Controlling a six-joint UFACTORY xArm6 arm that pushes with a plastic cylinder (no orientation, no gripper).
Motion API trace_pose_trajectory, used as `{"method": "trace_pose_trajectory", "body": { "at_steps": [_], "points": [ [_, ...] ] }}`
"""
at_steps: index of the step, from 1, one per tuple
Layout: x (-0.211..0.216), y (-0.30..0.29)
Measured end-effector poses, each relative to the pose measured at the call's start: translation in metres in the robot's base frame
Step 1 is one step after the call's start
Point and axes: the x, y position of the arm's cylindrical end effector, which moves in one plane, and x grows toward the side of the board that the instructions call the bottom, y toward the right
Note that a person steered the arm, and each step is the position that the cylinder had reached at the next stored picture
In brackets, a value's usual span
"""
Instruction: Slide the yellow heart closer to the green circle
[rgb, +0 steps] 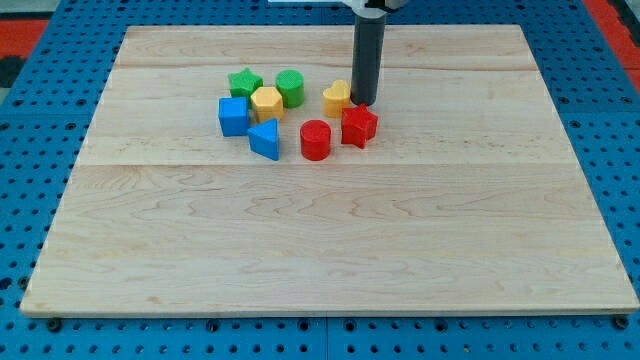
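Observation:
The yellow heart (337, 97) lies on the wooden board, a little right of the green circle (290, 87), with a small gap between them. My tip (362, 102) stands right against the heart's right side, just above the red star (359, 126). The dark rod rises from the tip to the view's top.
A green star (244, 82), a yellow hexagon (267, 103), a blue cube (233, 116) and a blue triangle (265, 138) cluster left of the green circle. A red cylinder (315, 139) sits below the heart. The wooden board (320, 250) rests on a blue pegboard.

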Motion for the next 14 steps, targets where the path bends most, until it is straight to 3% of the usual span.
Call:
{"method": "trace_pose_trajectory", "body": {
  "at_steps": [5, 7, 14],
  "points": [
    [0.007, 0.010],
    [0.020, 0.052],
    [0.017, 0.038]
  ]
}}
